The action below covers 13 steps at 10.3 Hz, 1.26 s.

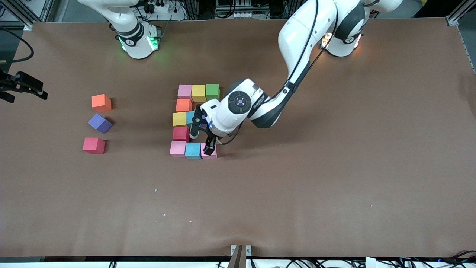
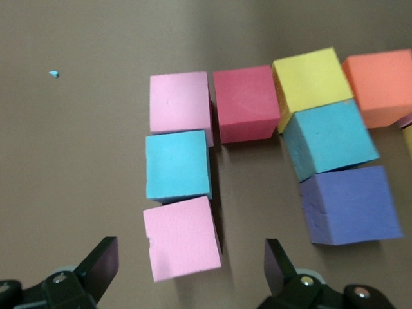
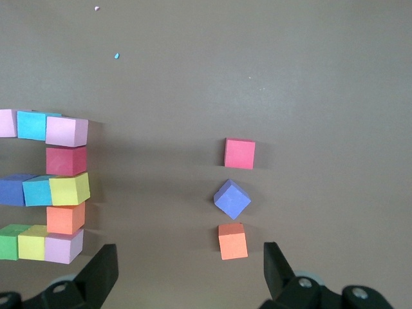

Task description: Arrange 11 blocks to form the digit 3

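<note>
Left arm comes from its base at the top of the front view, upper link slanting down and toward the middle of the counter, elbow bent, wrist turned so the round flange faces up at the camera. Left gripper [image 1: 205, 138] points down, low over the counter; jaws spread wide, nothing between them. Its two black fingers [image 2: 96, 265] show wide apart in the left wrist view.

Right arm waits: only its base and lower link show at the top of the front view. Right gripper [image 1: 23, 86] sits at that view's edge, up in the air over the right arm's end of the counter, jaws wide apart, empty, fingers [image 3: 100, 273] dark and spread.
</note>
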Available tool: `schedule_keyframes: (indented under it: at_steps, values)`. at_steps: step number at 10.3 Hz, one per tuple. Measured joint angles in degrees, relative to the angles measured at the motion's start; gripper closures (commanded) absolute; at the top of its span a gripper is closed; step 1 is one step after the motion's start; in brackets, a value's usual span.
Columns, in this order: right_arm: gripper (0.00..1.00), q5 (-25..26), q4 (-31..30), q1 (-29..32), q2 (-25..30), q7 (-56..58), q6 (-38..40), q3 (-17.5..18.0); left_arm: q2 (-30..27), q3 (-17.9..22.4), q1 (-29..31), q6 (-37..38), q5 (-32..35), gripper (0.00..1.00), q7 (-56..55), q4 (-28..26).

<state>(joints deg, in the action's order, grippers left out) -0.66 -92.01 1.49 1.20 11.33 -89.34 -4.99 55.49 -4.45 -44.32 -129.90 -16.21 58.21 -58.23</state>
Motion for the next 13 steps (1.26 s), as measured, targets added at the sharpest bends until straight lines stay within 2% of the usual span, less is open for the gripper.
schedule_keyframes:
  at_steps: [8, 10, 13]
  values:
    - [0.00, 0.00, 0.66, 0.00, 0.20, 0.00, -0.46, 0.33, -11.38, 1.19, 9.36, 27.77, 1.60, 0.00, -34.26, -0.29]
    - [0.00, 0.00, 0.71, 0.00, 0.22, 0.00, -0.41, 0.30, -13.85, 1.19, 10.31, 31.49, 4.07, 0.00, -41.49, -1.29]
    - [0.00, 0.00, 0.74, 0.00, 0.22, 0.00, -0.49, 0.34, -17.10, 1.14, 9.72, 31.85, 5.72, 0.00, -44.64, -6.48]
